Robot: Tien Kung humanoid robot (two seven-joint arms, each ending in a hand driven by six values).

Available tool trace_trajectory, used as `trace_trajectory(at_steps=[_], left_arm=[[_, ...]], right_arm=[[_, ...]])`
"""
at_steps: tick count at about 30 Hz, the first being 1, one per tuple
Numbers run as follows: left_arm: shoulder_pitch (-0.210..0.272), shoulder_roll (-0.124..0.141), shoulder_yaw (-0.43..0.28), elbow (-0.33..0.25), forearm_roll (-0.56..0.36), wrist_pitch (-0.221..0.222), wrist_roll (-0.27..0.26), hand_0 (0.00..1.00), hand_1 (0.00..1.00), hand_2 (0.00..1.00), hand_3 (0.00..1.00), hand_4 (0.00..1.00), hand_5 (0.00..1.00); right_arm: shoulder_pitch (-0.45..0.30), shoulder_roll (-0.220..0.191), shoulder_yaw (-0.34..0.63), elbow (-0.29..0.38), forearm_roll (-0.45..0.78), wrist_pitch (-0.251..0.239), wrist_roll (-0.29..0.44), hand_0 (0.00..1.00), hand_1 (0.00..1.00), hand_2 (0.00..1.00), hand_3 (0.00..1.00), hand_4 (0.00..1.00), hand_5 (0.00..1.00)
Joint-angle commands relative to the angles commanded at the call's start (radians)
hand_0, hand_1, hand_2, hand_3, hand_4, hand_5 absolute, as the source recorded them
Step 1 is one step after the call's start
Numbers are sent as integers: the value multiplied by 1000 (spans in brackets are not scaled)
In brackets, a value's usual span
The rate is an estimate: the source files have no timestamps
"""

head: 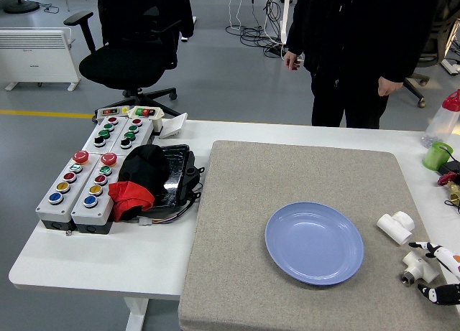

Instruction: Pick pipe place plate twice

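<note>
Down in the near right corner, the right hand (440, 273) comes in from the edge of the picture. Only a few of its black and white fingers (438, 252) show. They are spread open on either side of a small white pipe piece (417, 266) that sits on the table, not yet closed on it. A bit farther back lies a second white pipe piece (396, 227), just beside the right edge of the gray mat (237, 230). The blue plate (314, 243) sits on the mat with nothing on it, and both pipe pieces are off to its right. On the left side of the white table (86, 263) are gray boxes with colored buttons (83, 187). Next to them is a black tray (176, 174) with a black and red cloth (138, 182) piled on it. At the far right stand a green cup (436, 156) and a clear bottle (443, 115) with a red top. A person (359, 51) in dark clothes stands behind the table, hands hanging down by their sides. A black office chair (126, 58) sits on the floor farther back.
</note>
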Motion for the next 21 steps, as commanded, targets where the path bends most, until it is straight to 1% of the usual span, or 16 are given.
trace_trajectory(at_steps=[5,6,11,12,17,18,21], left_arm=[[2,0,-2,0,4,-1,0,653,628,630,553,389,998],[3,0,-2,0,4,-1,0,653,628,630,552,389,998],[8,0,0,-1,3,-2,-2,653,628,630,552,389,998],[8,-1,-1,0,4,-2,-2,652,628,629,552,388,998],[9,0,-2,0,6,-3,-1,652,628,629,552,388,998],[8,0,-2,0,6,-3,-1,652,628,629,551,388,998],[7,0,-2,0,4,-3,0,652,628,629,551,388,998]], right_arm=[[15,2,-17,-13,3,1,-3,894,844,900,841,644,115],[18,3,-22,-18,4,4,-5,828,806,823,796,618,94],[22,7,-27,-34,14,9,-10,828,806,823,796,618,94],[24,7,-29,-37,16,6,-10,681,695,705,728,566,70],[30,11,-39,-50,27,-10,-10,681,695,705,728,566,70],[30,12,-41,-52,31,-14,-10,470,549,603,667,463,26],[31,12,-41,-55,48,-26,-14,470,549,603,667,463,26]])
